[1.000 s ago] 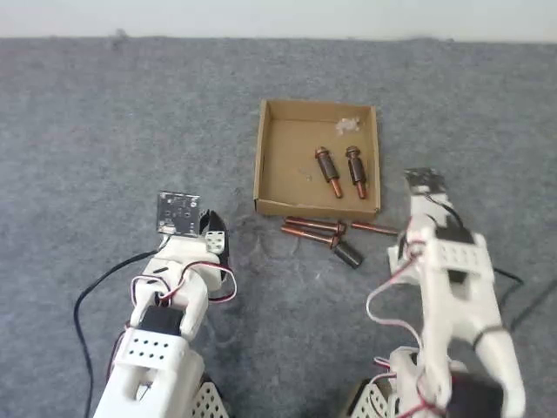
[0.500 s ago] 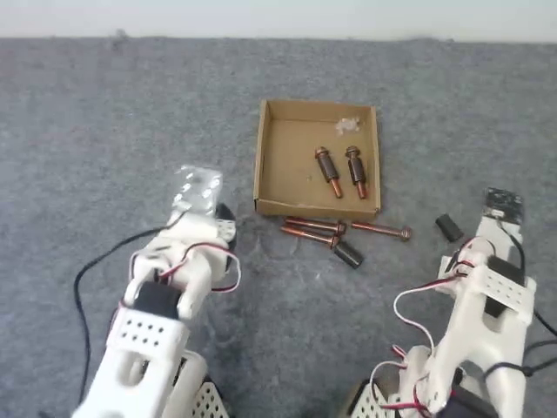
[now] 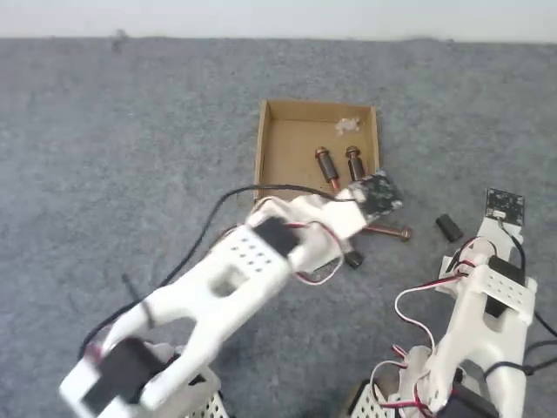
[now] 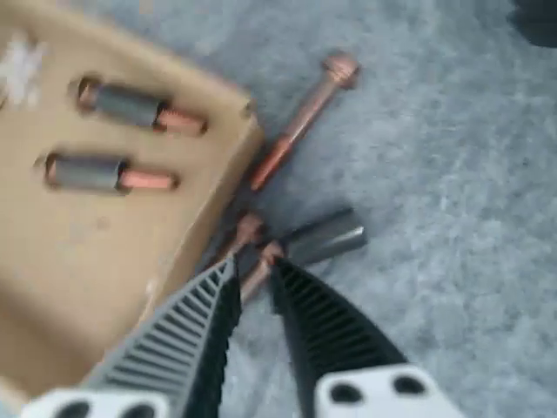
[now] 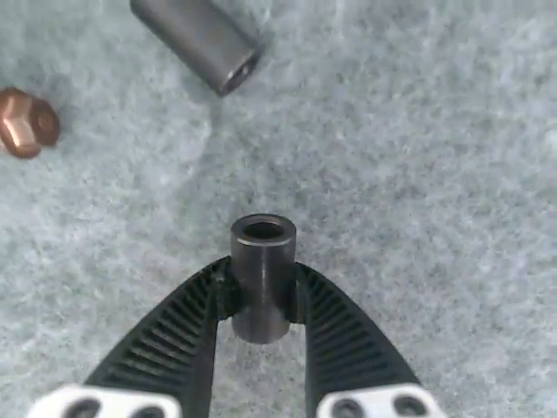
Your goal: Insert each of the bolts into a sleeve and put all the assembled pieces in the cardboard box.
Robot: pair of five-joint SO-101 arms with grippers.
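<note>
The right gripper (image 5: 261,280) clamps an upright sleeve (image 5: 262,252) while the left gripper (image 4: 254,268), jaws slightly apart, moves above the bolts at the cardboard box's (image 3: 287,174) six o'clock, one probably its next pinch.

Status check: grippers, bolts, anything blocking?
Left gripper slightly open above loose bolts beside cardboard box. Right gripper shut on upright sleeve. Two assembled pieces in box. Another sleeve lies close by those bolts.

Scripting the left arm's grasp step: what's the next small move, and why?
Probably open the left pincer and lower it to a bolt. The bolts lie below its barely open jaws, beside the cardboard box. The right pincer holds a sleeve, so a bolt seems to be the missing piece.
</note>
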